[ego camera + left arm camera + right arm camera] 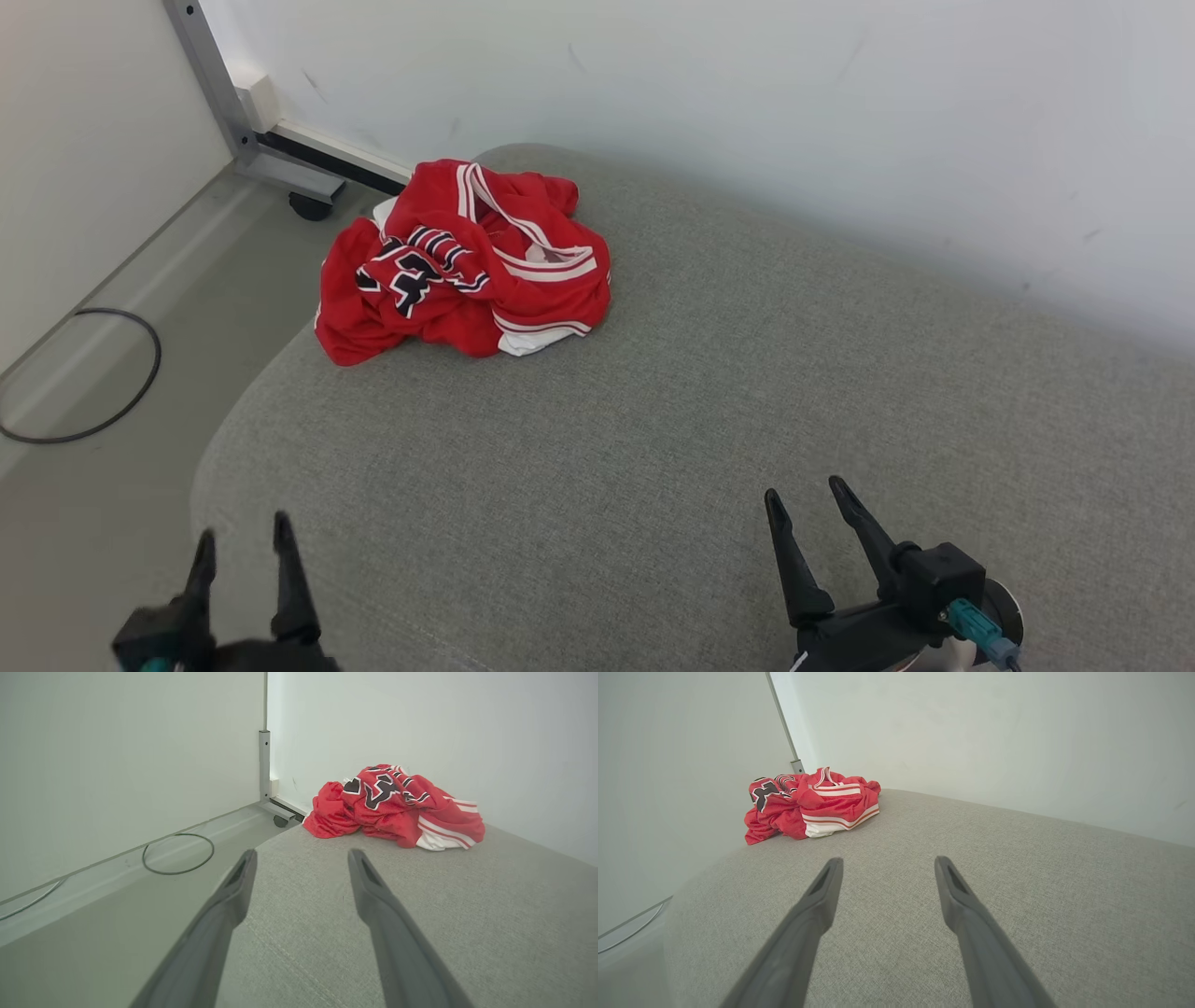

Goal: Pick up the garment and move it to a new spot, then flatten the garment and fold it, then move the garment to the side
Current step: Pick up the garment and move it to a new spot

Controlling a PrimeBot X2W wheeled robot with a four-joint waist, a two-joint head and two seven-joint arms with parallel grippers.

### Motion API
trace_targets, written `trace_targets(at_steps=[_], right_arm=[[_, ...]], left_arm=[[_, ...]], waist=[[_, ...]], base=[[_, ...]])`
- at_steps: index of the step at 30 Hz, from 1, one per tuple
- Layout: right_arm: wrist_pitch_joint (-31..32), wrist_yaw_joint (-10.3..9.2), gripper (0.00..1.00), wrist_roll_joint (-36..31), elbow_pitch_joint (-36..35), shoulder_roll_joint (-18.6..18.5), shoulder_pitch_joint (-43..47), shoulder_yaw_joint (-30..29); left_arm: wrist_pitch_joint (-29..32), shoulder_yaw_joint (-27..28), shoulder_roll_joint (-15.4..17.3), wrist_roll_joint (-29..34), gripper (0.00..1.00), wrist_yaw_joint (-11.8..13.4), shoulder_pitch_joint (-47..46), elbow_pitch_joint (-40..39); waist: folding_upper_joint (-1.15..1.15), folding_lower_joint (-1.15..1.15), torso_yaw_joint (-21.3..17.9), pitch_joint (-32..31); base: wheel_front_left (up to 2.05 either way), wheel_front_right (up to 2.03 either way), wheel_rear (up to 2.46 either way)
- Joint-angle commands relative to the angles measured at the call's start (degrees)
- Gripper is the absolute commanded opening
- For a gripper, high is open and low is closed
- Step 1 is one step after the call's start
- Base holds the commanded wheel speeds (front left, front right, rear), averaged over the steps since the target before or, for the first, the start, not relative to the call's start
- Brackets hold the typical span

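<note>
Crumpled red garment (467, 271), long axis left-right across cushion (653, 448)

The garment (462, 266) is bright red, trimmed with white bands and thin red stripes, and carries black lettering outlined in white. The cushion (653, 448) is a flecked grey weave. The wall (747, 93) is off-white, the cable (140, 383) black. The left gripper (241, 527) and right gripper (805, 493) are black, the right with a teal plug (971, 623)
</note>
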Motion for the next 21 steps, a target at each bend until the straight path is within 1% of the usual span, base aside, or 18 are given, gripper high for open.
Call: trace_targets(at_steps=[1, 2, 3, 4, 6, 7, 11, 15, 17, 21], right_arm=[[-0.04, 0.19, 1.0, -0.93, -0.61, -0.08, 0.7, -0.21], [-0.05, 0.19, 1.0, -1.08, -0.96, -0.07, 0.72, -0.26], [0.3, 0.19, 1.0, -1.07, -1.64, -0.07, 0.99, -0.37], [0.53, 0.19, 1.0, -1.34, -2.2, -0.07, 1.06, -0.39], [1.6, 0.19, 1.0, -2.11, -3.69, -0.05, 0.21, 0.73], [1.6, 0.19, 1.0, -2.11, -3.69, -0.05, 0.21, 0.73], [4.57, 0.19, 1.0, -4.31, -7.23, -0.1, -2.3, 3.98], [7.04, 0.19, 1.0, -5.1, -10.64, -0.64, -4.47, 6.87], [8.06, 0.19, 1.0, -5.22, -12.17, -1.16, -5.2, 8.09], [9.57, 0.19, 1.0, -4.96, -14.96, -2.46, -5.57, 9.14]], left_arm=[[1.27, -1.28, 0.38, 0.43, 1.0, -0.98, -4.06, 1.66], [2.34, -1.98, 0.42, 0.35, 1.0, -1.5, -6.19, 2.92], [4.84, -3.88, 0.41, 0.8, 1.0, -2.53, -11.22, 5.87], [6.81, -4.91, 0.38, 0.75, 1.0, -3.1, -13.86, 8.08], [10.02, -5.93, 0.94, 0.35, 1.0, -4.31, -19.93, 12.39], [10.02, -5.93, 0.94, 0.35, 1.0, -4.31, -19.93, 12.39], [14.81, -7.09, 2.51, 0.13, 1.0, -5.73, -32.32, 20.74], [18.78, -7.98, 5.3, 0.5, 1.0, -6.79, -42.45, 27.6], [20.98, -8.1, 6.97, 0.58, 1.0, -6.99, -46.37, 30.61], [24.86, -7.91, 9.93, 0.32, 1.0, -7.28, -51.86, 35.88]], waist=[[0.0, 0.0, -0.09, 0.67], [0.0, 0.0, -0.14, 1.01], [0.0, 0.0, -0.23, 1.9], [0.0, 0.0, -0.28, 2.54], [0.0, 0.0, -1.58, 4.55], [0.0, 0.0, -1.58, 4.55], [0.0, 0.0, -6.36, 10.06], [0.0, 0.0, -11.49, 15.11], [0.0, 0.0, -13.71, 17.3], [0.0, 0.0, -16.9, 20.7]], base=[[0.0, 0.0, 0.0], [0.0, 0.0, 0.0], [0.0, 0.0, 0.0], [0.0, 0.0, 0.0], [0.0, 0.0, 0.0], [0.0, 0.0, 0.0], [0.0, 0.0, 0.0], [0.0, 0.0, 0.0], [0.0, 0.0, 0.0], [0.0, 0.0, 0.0]])
